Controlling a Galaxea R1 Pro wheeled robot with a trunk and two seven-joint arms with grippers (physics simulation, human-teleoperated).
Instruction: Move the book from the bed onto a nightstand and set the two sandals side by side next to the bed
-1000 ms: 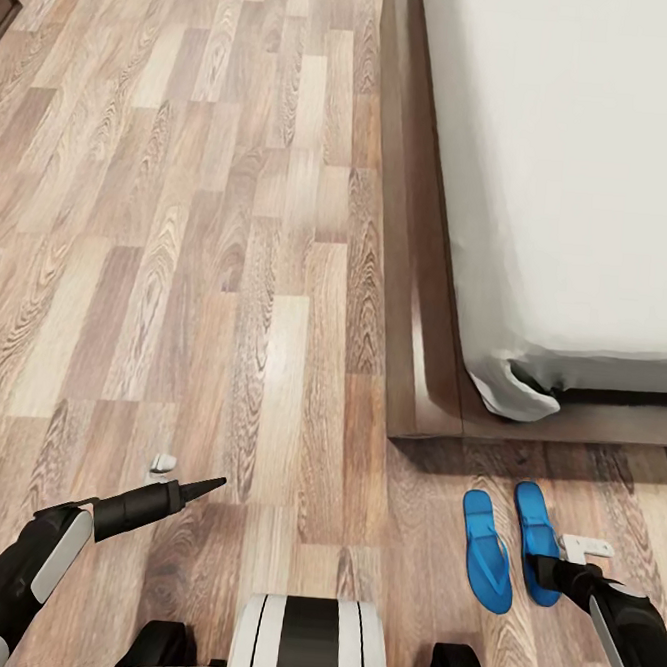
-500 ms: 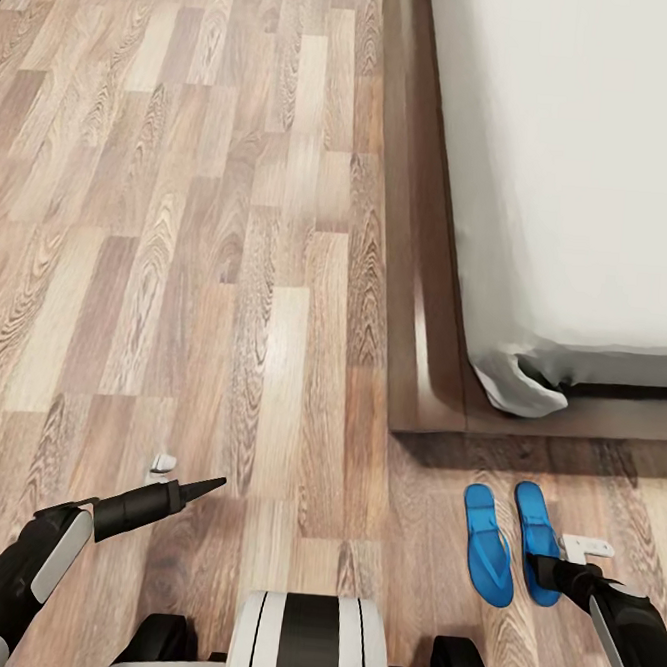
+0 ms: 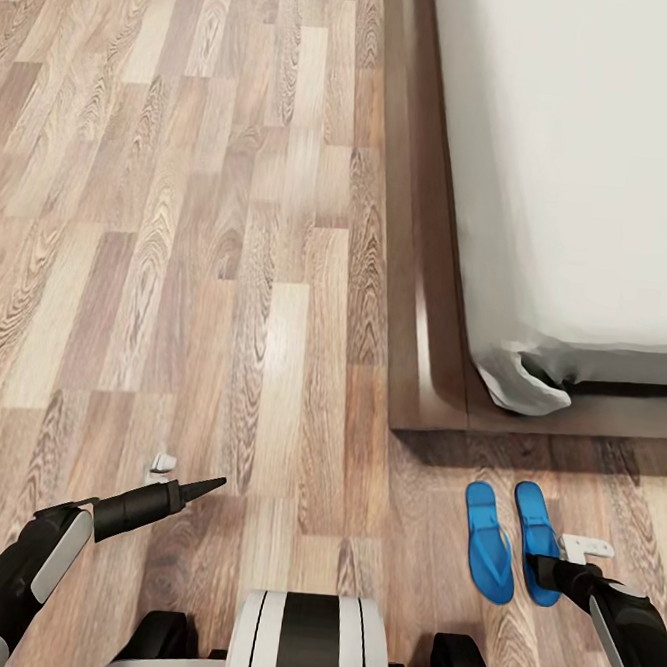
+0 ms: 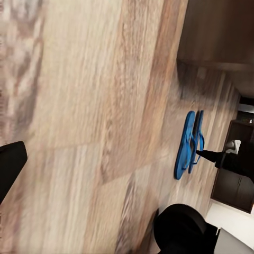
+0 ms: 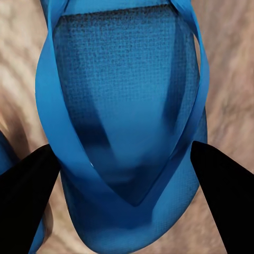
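Note:
Two bright blue sandals (image 3: 488, 542) (image 3: 536, 538) lie side by side on the plank floor, just off the foot corner of the bed (image 3: 587, 173), whose dark frame (image 3: 416, 310) runs beside the pale mattress. My right gripper (image 3: 558, 557) holds the right-hand sandal (image 5: 124, 111), one dark fingertip (image 5: 26, 196) on each side of it. My left gripper (image 3: 190, 473) is open over bare floor, well left of the pair, which the left wrist view catches edge-on as sandals (image 4: 189, 144). The book and the nightstands are out of view.
Wood plank floor (image 3: 183, 211) stretches wide to the left of the bed. My own base (image 3: 307, 640) sits at the near edge, between the arms. The bed frame's corner (image 3: 427, 421) juts out just beyond the sandals.
The whole picture has drifted slightly, so the camera moved a little. Both arms and the right-hand sandal keep their places relative to each other.

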